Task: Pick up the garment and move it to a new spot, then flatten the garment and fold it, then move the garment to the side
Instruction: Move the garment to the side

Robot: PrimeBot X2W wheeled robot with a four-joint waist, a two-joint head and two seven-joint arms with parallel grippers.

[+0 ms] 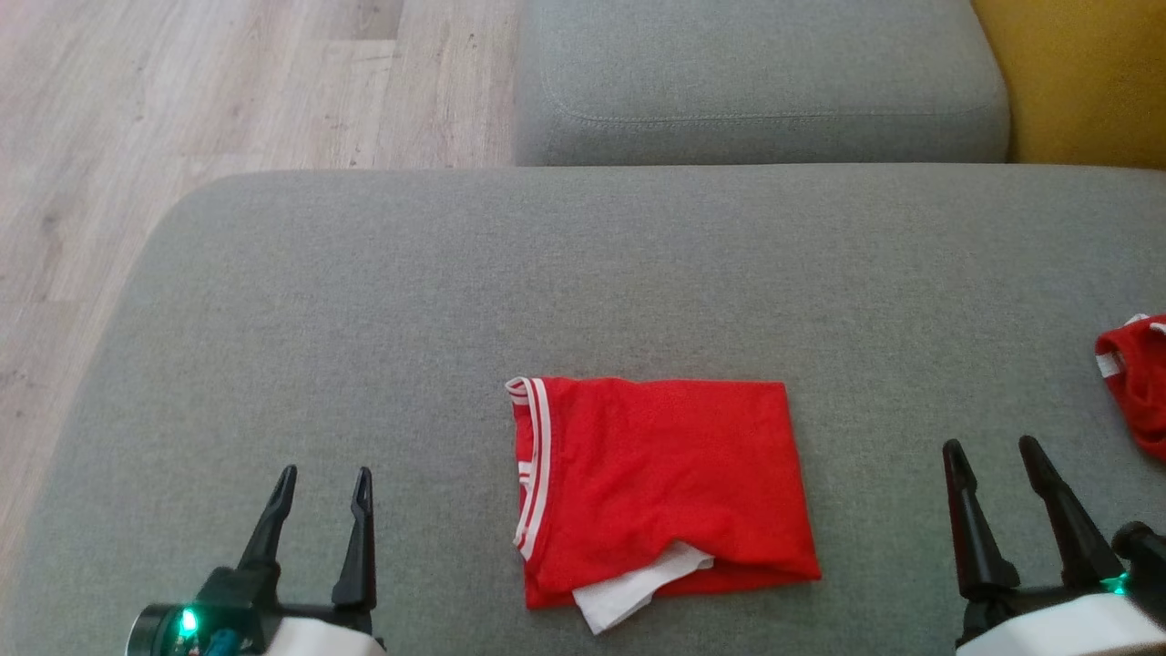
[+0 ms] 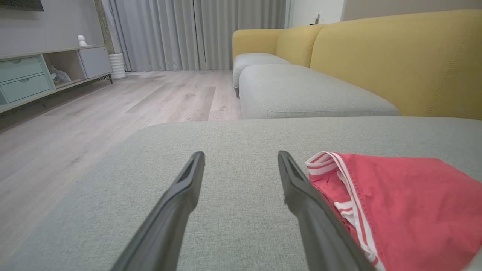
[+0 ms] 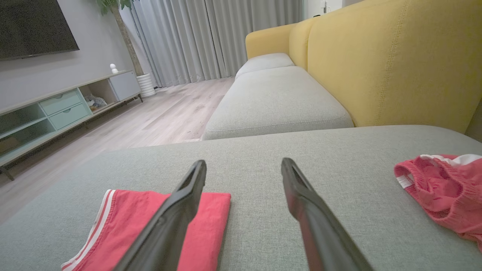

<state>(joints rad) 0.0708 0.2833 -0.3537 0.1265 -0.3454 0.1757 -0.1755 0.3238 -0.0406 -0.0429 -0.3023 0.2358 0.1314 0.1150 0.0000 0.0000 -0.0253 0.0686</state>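
Out past the outer side of our left end effector (image 1: 326, 474) runs the wooden floor (image 1: 182, 91); the end effector itself sits low over the grey sofa cushion (image 1: 273, 301), its two fingers parted with nothing between them; in the left wrist view the cushion fabric shows plainly through the gap. To the right of that end effector, near its inner finger but apart from it, lies the red garment (image 1: 665, 483); it is folded into a fairly neat rectangle, with its white-striped trim on the side facing the left end effector and a white scrap of lining (image 1: 638, 592) poking out at the near edge. Further right, well apart from the garment, our right end effector (image 1: 991, 446) is likewise spread open and empty; beyond its outer finger a second red garment (image 1: 1139, 383) lies crumpled on the cushion. We judge the moving, flattening and folding done; what looks left is the last step, taking the folded garment to the side; neither end effector has hold of it yet.
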